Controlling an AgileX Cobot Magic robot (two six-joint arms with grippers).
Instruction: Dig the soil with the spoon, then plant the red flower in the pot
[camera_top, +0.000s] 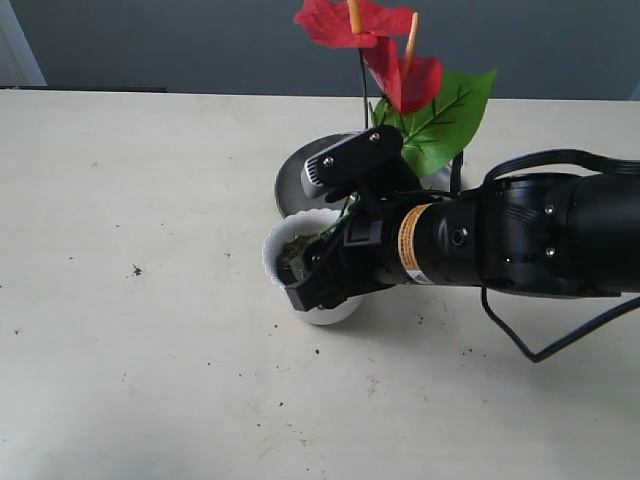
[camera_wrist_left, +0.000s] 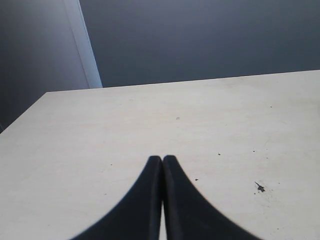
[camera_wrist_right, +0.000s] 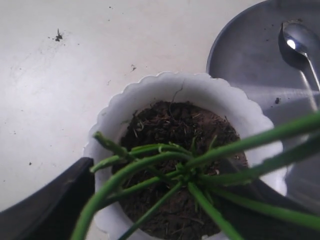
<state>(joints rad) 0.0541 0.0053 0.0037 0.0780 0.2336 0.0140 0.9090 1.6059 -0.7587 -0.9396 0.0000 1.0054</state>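
Grey wall backs a pale bench (camera_top: 130, 350) speckled with dark crumbs in the exterior view, where the right arm reaches in from three o'clock and its pincer (camera_top: 318, 262) hangs over the white pot (camera_top: 275, 262) near centre. Soil (camera_top: 292, 250) shows inside the scalloped rim. The red flower (camera_top: 385, 45) rises at twelve o'clock above the pincer, its green leaf (camera_top: 445, 120) beside it and its stems running down toward the pot; a round steel plate (camera_top: 300, 175) lies just behind the pot. From the left wrist view, the left pincer (camera_wrist_left: 162, 159) is closed on nothing, fingertips (camera_wrist_left: 152, 167) touching above bare bench, with a few dark specks scattered nearby. From the right wrist view, the pot sits filled with dark, clumpy soil, the flower's green stems (camera_wrist_right: 165, 165) meeting over its middle. Black fingers (camera_wrist_right: 45, 210) stand on either side of the pot, one outside the rim, apart, though whether they pinch the stems cannot be told. The spoon (camera_wrist_right: 300, 45) rests in the plate, just beside the pot.
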